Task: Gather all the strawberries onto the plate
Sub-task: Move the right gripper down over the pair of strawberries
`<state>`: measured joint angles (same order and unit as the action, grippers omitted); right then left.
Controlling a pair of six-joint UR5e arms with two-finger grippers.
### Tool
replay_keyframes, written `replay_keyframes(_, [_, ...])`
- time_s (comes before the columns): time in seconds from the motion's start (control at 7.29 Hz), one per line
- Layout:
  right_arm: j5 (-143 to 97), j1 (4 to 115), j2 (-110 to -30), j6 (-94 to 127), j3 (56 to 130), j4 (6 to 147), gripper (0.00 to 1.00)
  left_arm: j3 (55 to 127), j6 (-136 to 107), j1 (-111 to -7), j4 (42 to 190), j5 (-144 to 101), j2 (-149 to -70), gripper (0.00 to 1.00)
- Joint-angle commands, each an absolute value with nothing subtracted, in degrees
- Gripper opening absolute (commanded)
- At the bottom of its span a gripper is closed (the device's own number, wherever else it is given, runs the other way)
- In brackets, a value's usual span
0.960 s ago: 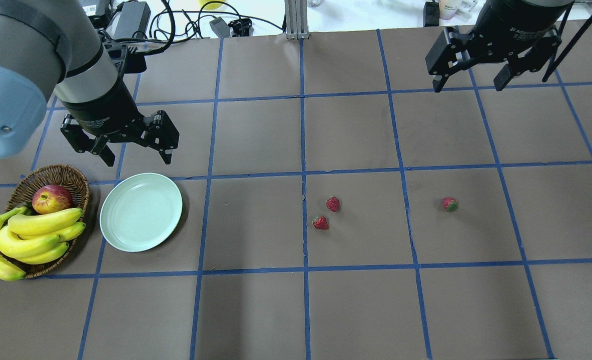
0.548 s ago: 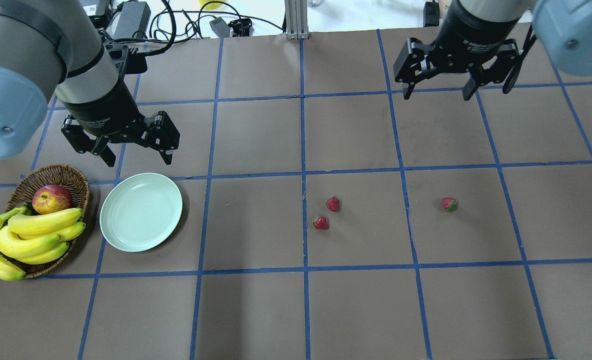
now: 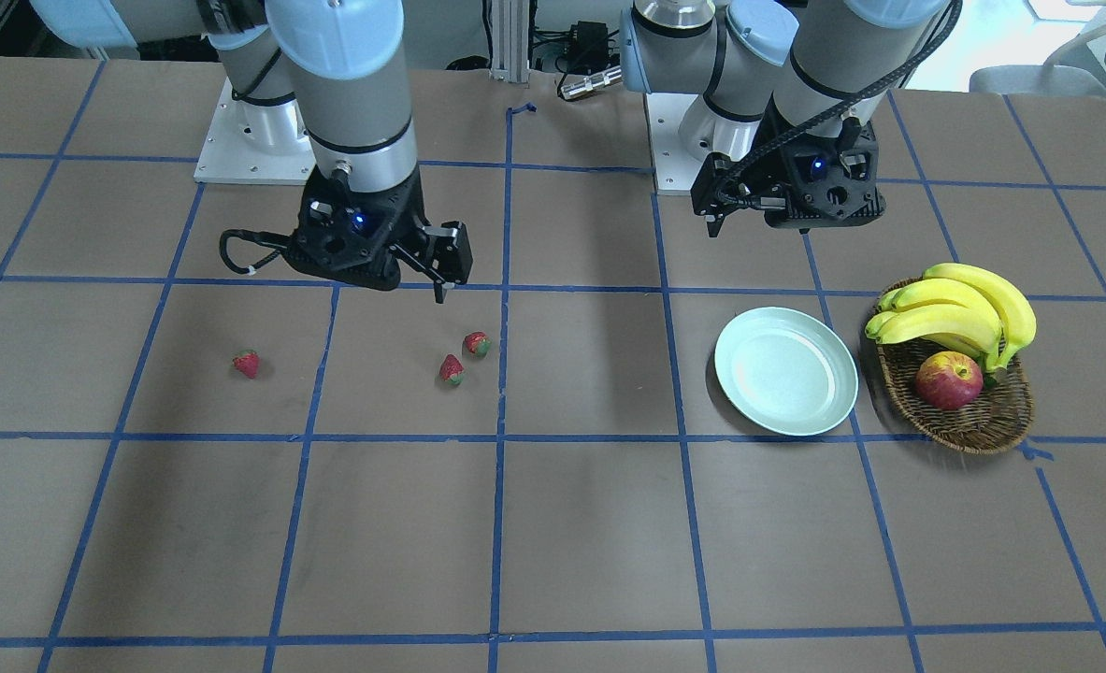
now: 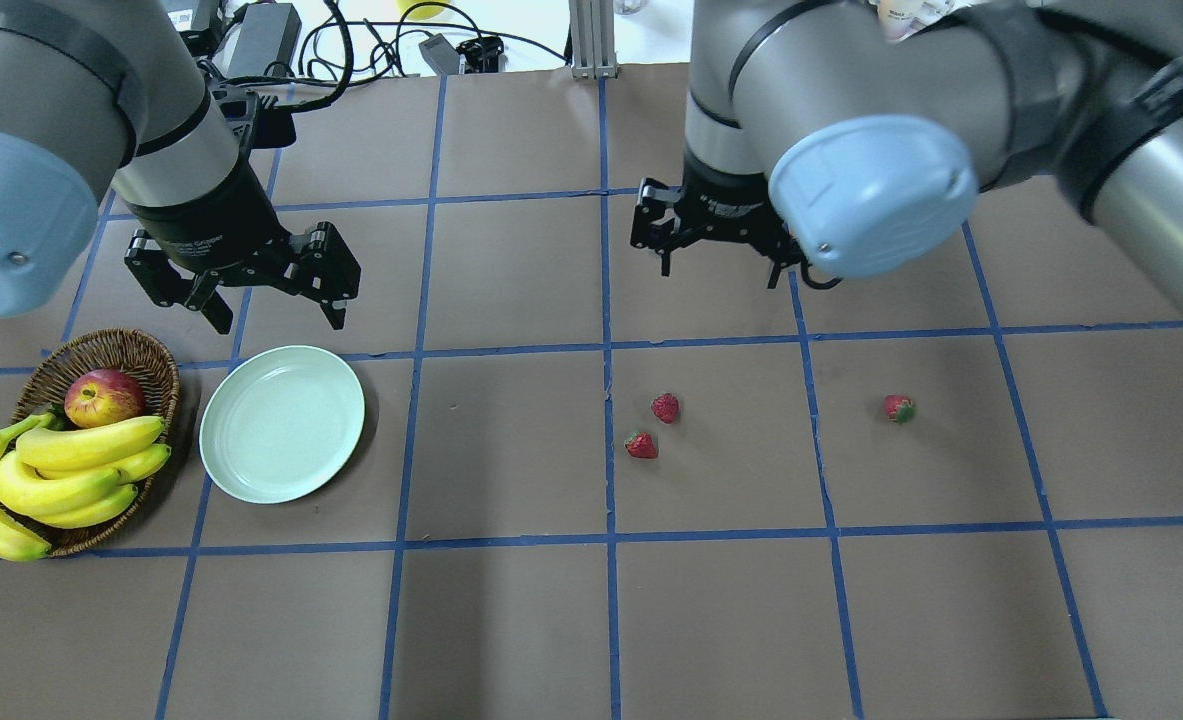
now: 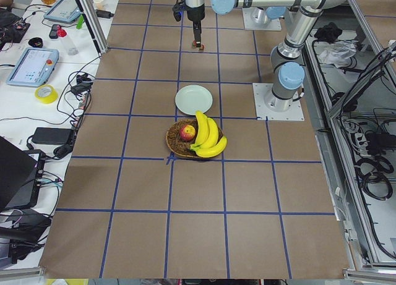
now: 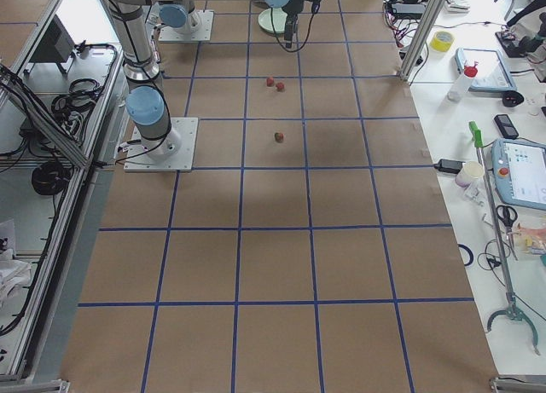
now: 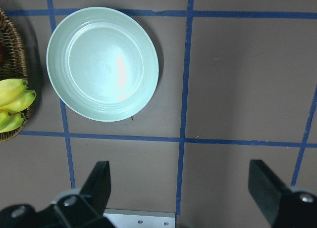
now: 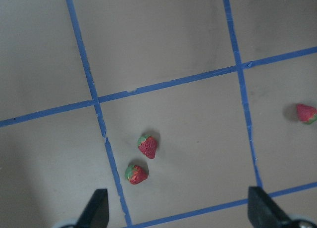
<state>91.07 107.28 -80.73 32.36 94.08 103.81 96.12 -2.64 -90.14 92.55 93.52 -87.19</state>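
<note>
Hovering with right end effector (image 4: 719, 272) spread wide and empty near two close-lying strawberries (image 4: 665, 408), likely lining up a pick, with left end effector (image 4: 279, 320) equally agape and empty beside plate (image 4: 211, 440).

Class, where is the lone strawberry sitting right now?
Overhead view: the lone strawberry lies right of centre, across a blue tape line from the other two strawberries.

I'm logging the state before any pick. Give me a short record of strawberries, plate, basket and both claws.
strawberries: three, all on the table; two close together, one apart
plate: empty, beside the basket
basket: holds bananas and an apple
left claw: open, empty, near the plate
right claw: open, empty, above the table near the strawberry pair
</note>
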Motion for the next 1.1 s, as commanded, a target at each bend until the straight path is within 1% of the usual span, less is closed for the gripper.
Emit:
replay_keyframes(0.0, [89.38, 112.99, -75.70, 45.58, 103.58, 118.86, 1.00, 96.15, -2.64, -90.09, 92.64, 93.52, -87.19, 1.00])
replay_keyframes(0.14, [89.73, 115.03, -72.45, 52.05, 105.97, 123.70, 1.00, 96.15, -2.64, -90.09, 92.55, 93.52, -87.19, 1.00])
replay_keyframes(0.27, [89.82, 115.48, -70.16, 53.60, 106.87, 124.97, 1.00, 96.15, -2.64, -90.09, 92.55, 93.52, -87.19, 1.00])
replay_keyframes(0.55, [93.23, 115.49, -69.26, 53.70, 110.28, 125.42, 1.00, 96.15, -2.64, -90.09, 92.55, 93.52, -87.19, 1.00])
replay_keyframes(0.96, [92.90, 115.40, -69.26, 53.09, 114.51, 131.03, 1.00, 96.15, -2.64, -90.00, 92.55, 93.52, -87.19, 1.00])
